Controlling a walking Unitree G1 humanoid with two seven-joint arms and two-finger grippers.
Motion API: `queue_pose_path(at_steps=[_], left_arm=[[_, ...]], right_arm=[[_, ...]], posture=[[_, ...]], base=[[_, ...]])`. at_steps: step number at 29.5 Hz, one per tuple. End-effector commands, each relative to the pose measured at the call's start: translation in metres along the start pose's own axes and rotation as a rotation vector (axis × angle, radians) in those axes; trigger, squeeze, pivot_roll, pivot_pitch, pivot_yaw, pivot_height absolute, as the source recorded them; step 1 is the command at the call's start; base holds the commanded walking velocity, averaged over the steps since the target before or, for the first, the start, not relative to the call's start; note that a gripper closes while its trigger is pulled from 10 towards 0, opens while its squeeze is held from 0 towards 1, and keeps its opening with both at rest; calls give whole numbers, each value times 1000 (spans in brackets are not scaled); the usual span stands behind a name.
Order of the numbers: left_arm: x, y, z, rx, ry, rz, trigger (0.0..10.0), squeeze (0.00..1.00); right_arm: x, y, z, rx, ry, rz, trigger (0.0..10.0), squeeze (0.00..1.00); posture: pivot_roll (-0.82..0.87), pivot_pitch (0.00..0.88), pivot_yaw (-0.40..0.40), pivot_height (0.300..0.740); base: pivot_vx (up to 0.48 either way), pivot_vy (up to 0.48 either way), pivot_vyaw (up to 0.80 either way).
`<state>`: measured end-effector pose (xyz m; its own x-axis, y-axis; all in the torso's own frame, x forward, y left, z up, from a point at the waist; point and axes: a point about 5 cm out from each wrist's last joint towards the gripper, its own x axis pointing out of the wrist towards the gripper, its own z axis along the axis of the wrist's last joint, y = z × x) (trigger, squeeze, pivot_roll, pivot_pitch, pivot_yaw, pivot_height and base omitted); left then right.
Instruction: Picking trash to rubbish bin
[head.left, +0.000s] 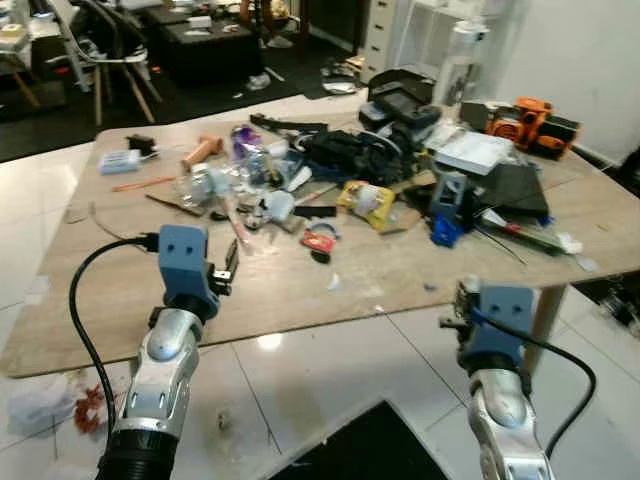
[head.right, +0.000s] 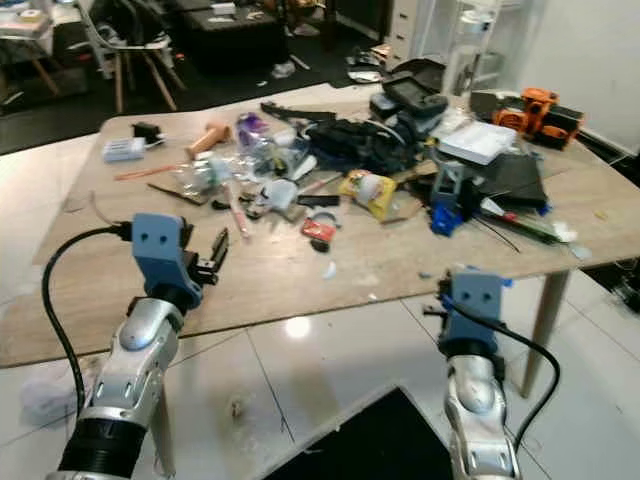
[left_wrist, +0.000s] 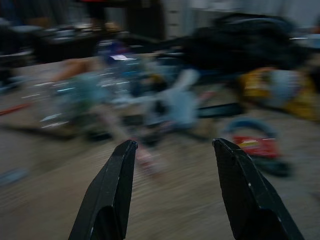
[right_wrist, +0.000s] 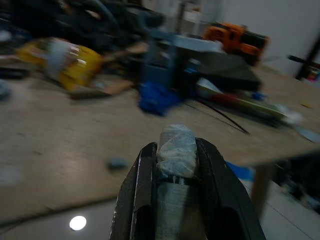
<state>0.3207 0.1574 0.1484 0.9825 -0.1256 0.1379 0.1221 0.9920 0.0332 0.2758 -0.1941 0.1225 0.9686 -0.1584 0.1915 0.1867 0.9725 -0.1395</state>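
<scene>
Your right end effector (right_wrist: 174, 150) clamps a crumpled pale wrapper (right_wrist: 176, 147) near the worktop (head.left: 300, 285) edge; your left end effector (left_wrist: 172, 150) is raised, fingers spread.

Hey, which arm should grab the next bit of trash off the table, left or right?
Left, probably. The left gripper is open and empty above the table, facing the red wrapper and the clutter. The right gripper is already shut on a pale wad, so it needs the bin first.

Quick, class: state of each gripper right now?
Left gripper: open, holding nothing, over the table.
Right gripper: shut on a pale crumpled wad of trash.
</scene>
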Motion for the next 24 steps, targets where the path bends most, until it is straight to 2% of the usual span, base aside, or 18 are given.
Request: queue_pose_path(at_steps=[1, 11, 14, 20, 24], left_arm=[[1, -6, 2, -6, -11, -24, 10000, 0], [1, -8, 0, 9, -7, -31, 10000, 0], [-1, -7, -2, 26, -2, -35, 10000, 0], [-1, -7, -3, 10, -1, -36, 10000, 0], [-1, -11, -3, 5, -1, -64, 10000, 0]], right_arm=[[-3, -2, -5, 1, 27, -9, 10000, 0], [-5, 11, -16, 37, 81, 52, 10000, 0], [-6, 12, -19, 40, 97, 55, 10000, 0], [-6, 13, -19, 41, 101, 68, 10000, 0], [-5, 15, -21, 43, 109, 84, 10000, 0]], posture=[[-117, 80, 17, 740], [-111, 83, 7, 740], [-110, 84, -1, 740], [-121, 82, 0, 740], [-119, 84, 4, 740]], base=[[0, 0, -800], [0, 0, -800], [0, 0, -800], [0, 0, -800], [0, 0, -800]])
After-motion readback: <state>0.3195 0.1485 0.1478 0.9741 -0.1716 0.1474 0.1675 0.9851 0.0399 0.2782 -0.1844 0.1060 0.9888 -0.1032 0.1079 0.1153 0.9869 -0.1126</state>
